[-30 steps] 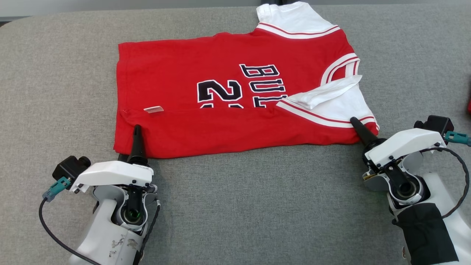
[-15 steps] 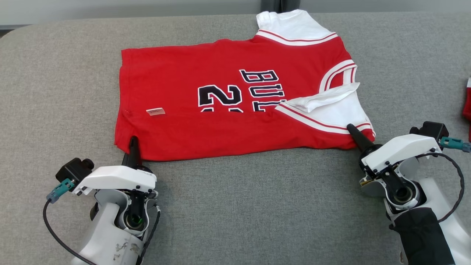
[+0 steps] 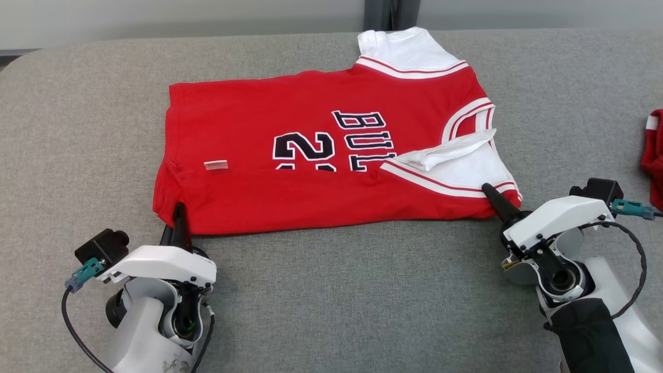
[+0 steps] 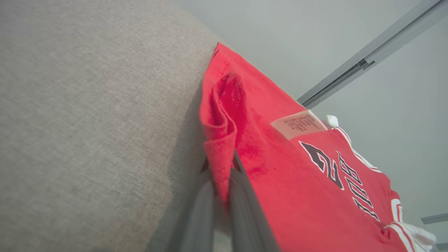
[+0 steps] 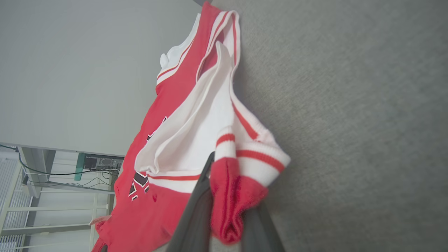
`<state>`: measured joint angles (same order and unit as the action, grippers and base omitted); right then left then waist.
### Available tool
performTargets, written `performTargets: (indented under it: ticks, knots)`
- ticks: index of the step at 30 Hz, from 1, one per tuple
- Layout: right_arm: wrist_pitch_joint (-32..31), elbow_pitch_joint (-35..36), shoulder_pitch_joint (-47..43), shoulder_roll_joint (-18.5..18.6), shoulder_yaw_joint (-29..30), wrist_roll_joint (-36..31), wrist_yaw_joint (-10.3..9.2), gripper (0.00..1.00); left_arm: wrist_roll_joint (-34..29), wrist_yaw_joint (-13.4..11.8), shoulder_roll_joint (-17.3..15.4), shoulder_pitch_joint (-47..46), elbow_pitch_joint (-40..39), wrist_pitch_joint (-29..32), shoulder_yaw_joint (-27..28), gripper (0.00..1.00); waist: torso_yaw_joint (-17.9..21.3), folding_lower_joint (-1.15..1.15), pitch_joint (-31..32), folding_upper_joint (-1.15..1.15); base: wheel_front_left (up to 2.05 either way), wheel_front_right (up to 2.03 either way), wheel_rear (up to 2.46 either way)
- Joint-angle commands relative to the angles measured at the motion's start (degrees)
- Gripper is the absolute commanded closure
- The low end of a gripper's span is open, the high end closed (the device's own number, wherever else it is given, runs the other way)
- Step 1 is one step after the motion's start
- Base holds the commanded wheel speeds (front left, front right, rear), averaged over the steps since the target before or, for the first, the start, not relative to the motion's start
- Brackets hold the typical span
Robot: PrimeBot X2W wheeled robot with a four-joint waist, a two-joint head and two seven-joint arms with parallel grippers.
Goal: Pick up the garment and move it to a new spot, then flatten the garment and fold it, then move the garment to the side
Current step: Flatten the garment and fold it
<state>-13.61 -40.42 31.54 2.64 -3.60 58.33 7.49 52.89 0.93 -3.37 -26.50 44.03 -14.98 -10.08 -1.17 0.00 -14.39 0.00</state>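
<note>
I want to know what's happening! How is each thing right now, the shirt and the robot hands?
garment: lying on the table, near edge folded over the lower half of the number.
left gripper: shut, pinching the garment's near hem corner.
right gripper: shut, pinching the garment's near sleeve corner.
label: lying flat, face up.
red cloth: crumpled at the table's right edge.

Support: a grey fabric-covered surface with a rounded far-left corner, bearing two items. A large red jersey with white sleeves, red-and-white striped trim and black white-edged lettering lies spread near the middle, its near strip folded over the lower half of the number. A crumpled red cloth with a white patch lies well apart, at the right edge.
</note>
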Motion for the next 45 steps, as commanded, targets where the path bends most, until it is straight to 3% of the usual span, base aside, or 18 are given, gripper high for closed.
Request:
performTargets:
  ticks: [1,9,19,26,30,45]
  knots:
    - [-0.4,0.1,-0.6,0.4,0.1,-0.5,0.02,1.00,-3.0,-0.8,-1.0,0.9,-0.8,-0.1,0.0,1.00,0.1,0.00,0.5,0.00,0.00,0.00,0.00]
    - [-1.0,2.1,-3.2,0.6,-0.4,-3.7,0.03,1.00,-7.9,-1.8,-0.3,4.2,-4.3,-0.1,2.3,1.00,0.3,0.00,2.6,0.00,0.00,0.00,0.00]
    - [-2.4,5.9,-9.5,0.6,1.1,-6.1,0.02,1.00,-3.7,-1.9,0.2,9.6,-7.4,-0.1,3.2,1.00,1.1,0.00,5.0,0.00,0.00,0.00,0.00]
    - [-4.4,10.4,-15.2,0.5,1.6,-7.8,0.02,1.00,-0.7,-4.7,0.3,14.8,-13.2,-0.1,3.2,1.00,1.7,0.00,7.0,0.00,0.00,0.00,0.00]
    - [-4.0,13.6,-19.7,0.4,1.7,-6.3,0.02,1.00,-1.9,-7.2,0.3,19.9,-18.5,-0.1,1.3,1.00,1.6,0.00,8.8,0.00,0.00,0.00,0.00]
    - [-4.3,18.6,-26.0,0.4,1.8,-6.3,0.03,1.00,-0.4,-10.9,0.3,28.4,-26.4,-0.1,1.2,1.00,1.6,0.00,9.5,0.00,0.00,0.00,0.00]
